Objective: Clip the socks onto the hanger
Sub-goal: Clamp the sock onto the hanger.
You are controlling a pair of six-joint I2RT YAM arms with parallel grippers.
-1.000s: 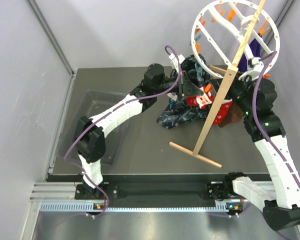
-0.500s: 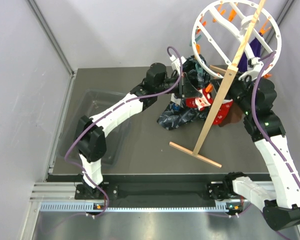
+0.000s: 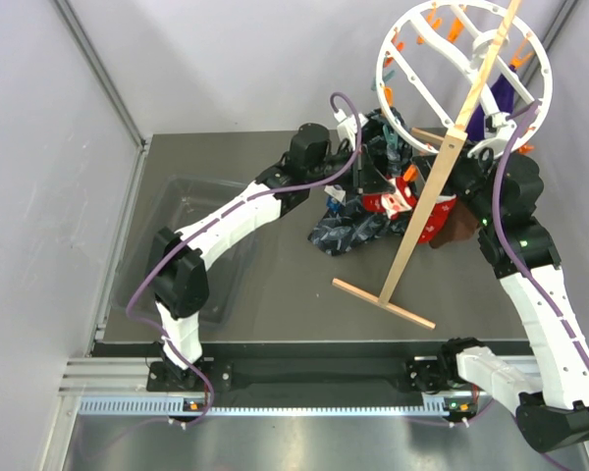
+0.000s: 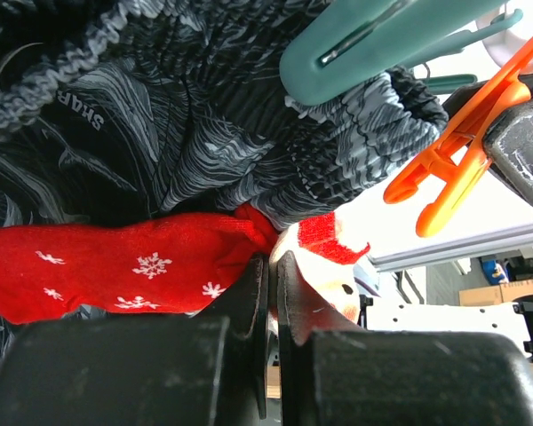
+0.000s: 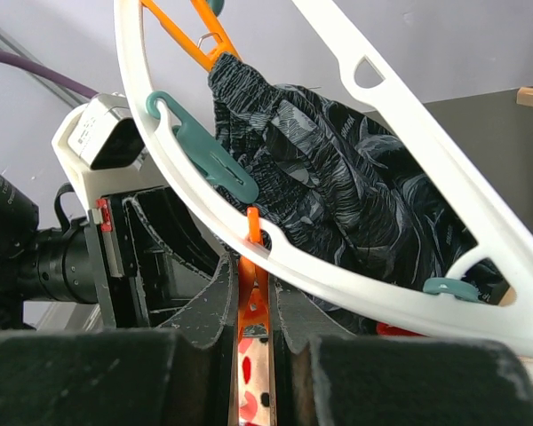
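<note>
Reaching the left arm out long and low toward the hanger, elbow clearly bent, wrist ending beneath the ring. Pinching the cuff of a red sock in the left gripper, fingers pressed fully together, just below the hanger's rim and against the dark patterned cloth draping there. Bending the right arm steeply upward beside the hanger's pole, wrist tucked under the ring. Clamping the right gripper tight on an orange clip at the hanger's rim. Resting a brown sock beneath the hanger, just beside the pole.
</note>
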